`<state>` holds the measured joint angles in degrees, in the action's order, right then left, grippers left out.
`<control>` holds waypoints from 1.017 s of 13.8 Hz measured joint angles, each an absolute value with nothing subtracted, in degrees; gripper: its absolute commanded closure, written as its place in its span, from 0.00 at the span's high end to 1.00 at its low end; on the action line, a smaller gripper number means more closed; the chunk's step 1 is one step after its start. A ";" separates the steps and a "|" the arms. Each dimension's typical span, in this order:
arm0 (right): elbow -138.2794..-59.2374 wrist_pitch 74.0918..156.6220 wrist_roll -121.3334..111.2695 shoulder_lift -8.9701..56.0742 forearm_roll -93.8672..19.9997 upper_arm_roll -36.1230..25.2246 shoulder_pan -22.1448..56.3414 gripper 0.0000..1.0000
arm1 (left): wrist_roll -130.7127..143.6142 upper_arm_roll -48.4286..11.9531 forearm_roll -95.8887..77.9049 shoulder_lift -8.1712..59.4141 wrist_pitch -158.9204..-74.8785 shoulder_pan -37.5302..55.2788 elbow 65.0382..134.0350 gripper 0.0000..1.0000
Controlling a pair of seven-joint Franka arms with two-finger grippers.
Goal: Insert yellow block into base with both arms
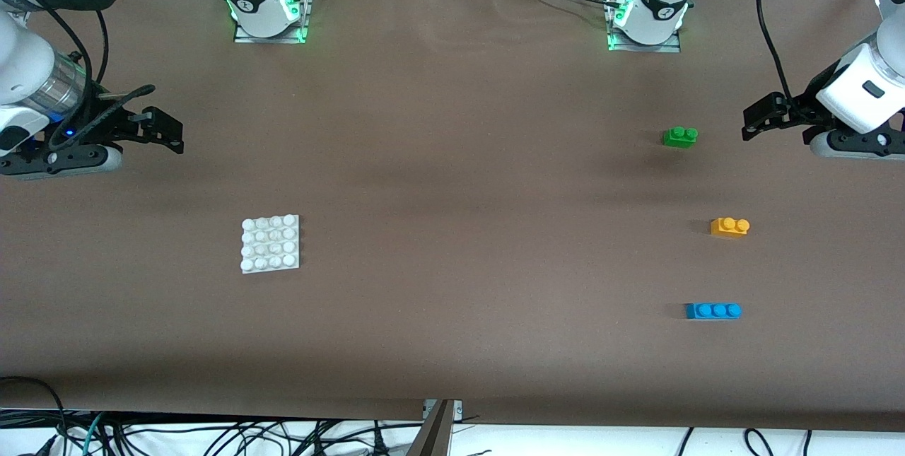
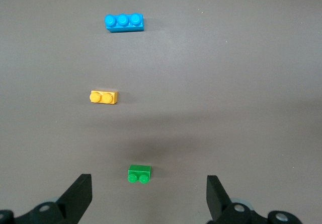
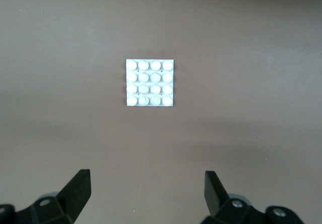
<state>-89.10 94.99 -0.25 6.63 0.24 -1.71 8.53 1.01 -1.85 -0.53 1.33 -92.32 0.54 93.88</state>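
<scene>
The yellow block (image 1: 730, 227) (image 2: 103, 97) lies on the brown table toward the left arm's end, studs up, between a green brick and a blue brick. The white studded base (image 1: 270, 244) (image 3: 149, 83) lies flat toward the right arm's end. My left gripper (image 1: 751, 122) (image 2: 149, 188) hangs open and empty over the table's left-arm end, high above the bricks. My right gripper (image 1: 173, 134) (image 3: 147, 181) hangs open and empty over the right-arm end, and the base shows well ahead of its fingers in the right wrist view.
A green two-stud brick (image 1: 680, 136) (image 2: 139, 173) sits farther from the front camera than the yellow block. A blue three-stud brick (image 1: 713, 310) (image 2: 124, 22) sits nearer to it. Cables run along the table's near edge.
</scene>
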 measured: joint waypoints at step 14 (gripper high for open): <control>-89.10 95.90 -0.08 6.74 0.24 -1.73 8.50 1.00 | 1.01 -1.80 -0.53 1.33 -92.32 0.53 93.87 1.00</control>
